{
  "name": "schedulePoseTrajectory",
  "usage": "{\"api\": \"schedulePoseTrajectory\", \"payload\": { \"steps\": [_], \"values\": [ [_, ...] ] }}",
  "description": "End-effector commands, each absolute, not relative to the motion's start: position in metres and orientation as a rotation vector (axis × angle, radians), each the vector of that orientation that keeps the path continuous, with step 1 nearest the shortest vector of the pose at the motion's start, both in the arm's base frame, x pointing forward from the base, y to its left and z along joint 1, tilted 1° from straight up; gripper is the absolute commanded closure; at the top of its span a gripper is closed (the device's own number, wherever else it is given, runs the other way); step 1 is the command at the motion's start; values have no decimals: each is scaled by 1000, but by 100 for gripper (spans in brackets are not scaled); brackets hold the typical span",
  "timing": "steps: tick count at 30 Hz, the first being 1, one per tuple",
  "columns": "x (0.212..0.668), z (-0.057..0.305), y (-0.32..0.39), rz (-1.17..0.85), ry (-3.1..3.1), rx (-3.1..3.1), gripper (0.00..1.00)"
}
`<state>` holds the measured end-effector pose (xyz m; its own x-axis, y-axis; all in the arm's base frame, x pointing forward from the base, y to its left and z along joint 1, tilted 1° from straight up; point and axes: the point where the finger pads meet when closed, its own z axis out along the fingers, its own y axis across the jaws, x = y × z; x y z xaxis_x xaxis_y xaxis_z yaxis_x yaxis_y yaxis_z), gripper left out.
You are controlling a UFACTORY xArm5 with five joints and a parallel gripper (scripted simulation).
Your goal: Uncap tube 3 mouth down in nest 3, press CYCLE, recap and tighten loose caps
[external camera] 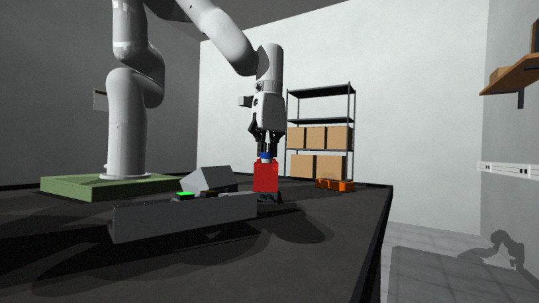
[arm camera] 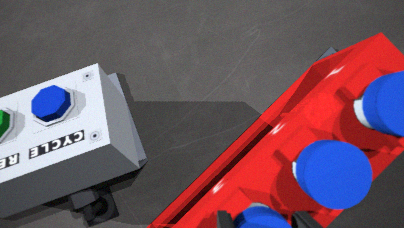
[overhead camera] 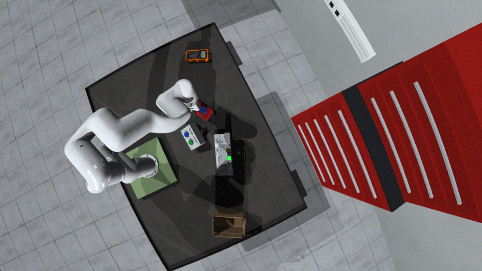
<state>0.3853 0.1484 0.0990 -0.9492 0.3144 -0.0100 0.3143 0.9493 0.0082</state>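
Note:
The red decapping station (external camera: 265, 174) stands on the dark table, with blue-capped tubes in it. My gripper (external camera: 267, 151) points straight down over it and is shut on a blue tube cap (arm camera: 260, 219), which sits on its tube at the bottom edge of the wrist view. I cannot tell the tube's number. Two more blue caps (arm camera: 334, 173) are on their tubes beyond it. The grey cap tray (overhead camera: 222, 153) shows its green lamp (overhead camera: 229, 158) lit, and its nests look empty. The key housing (overhead camera: 192, 137) holds the blue CYCLE key (arm camera: 51, 103) and the green READY key (arm camera: 4, 124).
An orange multimeter (overhead camera: 197, 55) lies at the far end of the table. A cardboard box (overhead camera: 228, 223) sits near the opposite edge. The arm stands on a green base plate (overhead camera: 153, 168). A red tool cabinet (overhead camera: 404, 134) stands off the table.

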Motion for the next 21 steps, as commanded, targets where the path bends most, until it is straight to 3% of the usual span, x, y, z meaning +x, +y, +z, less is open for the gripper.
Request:
{"api": "schedulePoseTrajectory", "payload": {
  "steps": [1,21],
  "values": [
    [386,100,149,3,3084,497,100],
    [386,99,149,13,2649,1660,100]
  ]
}}
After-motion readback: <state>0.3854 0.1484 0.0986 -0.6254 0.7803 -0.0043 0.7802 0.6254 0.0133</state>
